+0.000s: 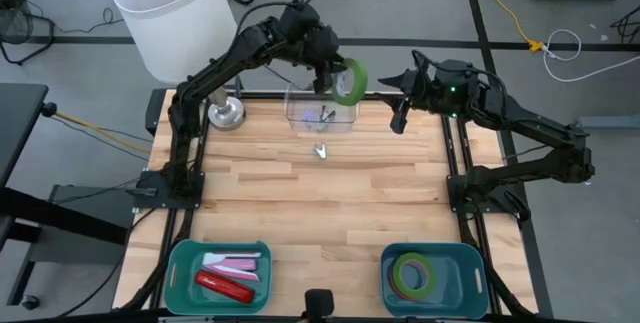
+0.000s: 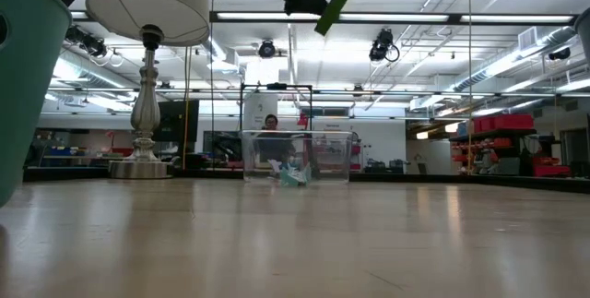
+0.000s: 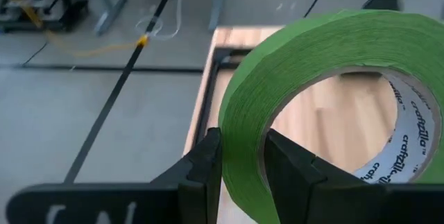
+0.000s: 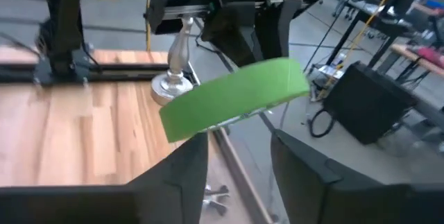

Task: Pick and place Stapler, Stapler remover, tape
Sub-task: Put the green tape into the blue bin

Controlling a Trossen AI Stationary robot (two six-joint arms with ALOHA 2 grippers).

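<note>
Gripping green tape [image 1: 350, 81], left gripper [image 1: 335, 78] raised

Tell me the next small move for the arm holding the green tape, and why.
Probably hand over: the left gripper holds the green tape roll in the air above the clear box, and the open right gripper waits beside it. Ease the roll between the right fingers.

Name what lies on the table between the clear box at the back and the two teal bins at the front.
In the high view, only a small metal stapler remover just in front of the clear box; bare wood stretches to the teal bins.
</note>
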